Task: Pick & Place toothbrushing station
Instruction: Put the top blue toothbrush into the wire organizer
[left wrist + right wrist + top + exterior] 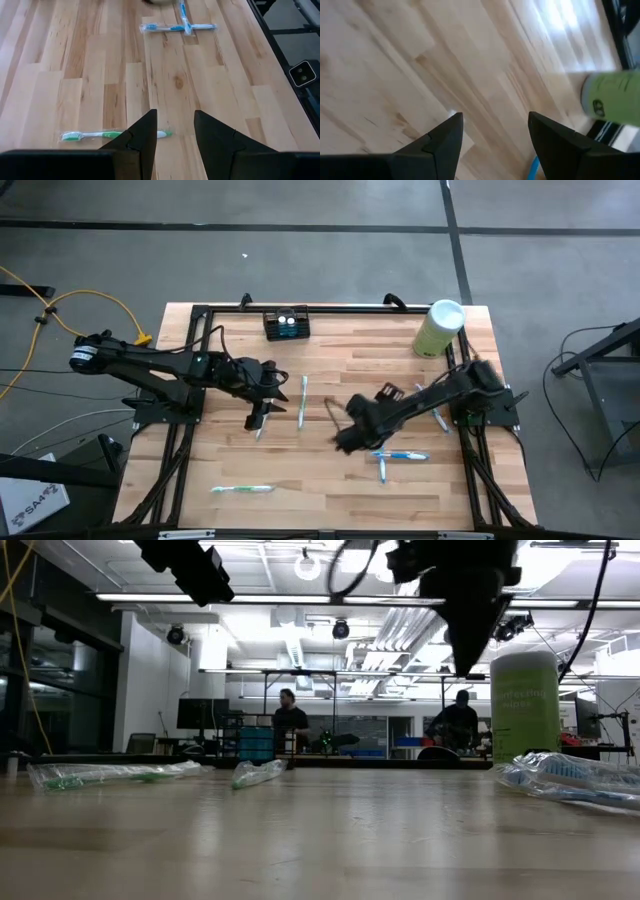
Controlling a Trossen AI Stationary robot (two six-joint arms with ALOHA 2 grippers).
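At the far edge of the wooden table (330, 470), near the middle, the toothbrushing station (286, 324) is seen standing, a small black slotted holder, well apart from both arms. Over the table's left-centre the left gripper (173, 131) is held empty, its jaws spread, with bare planks visible between the fingers (145, 135). A green toothbrush (112, 134) in clear wrap is seen lying just beyond those fingertips in the left wrist view. Over the table's middle the right gripper (493, 134) is held empty too, jaws spread wide above bare wood. Two blue toothbrushes (400, 457), crossed and touching, are seen just beside it on the near side. A pale green cylinder (438, 328) with a white lid is stood at the far right corner.
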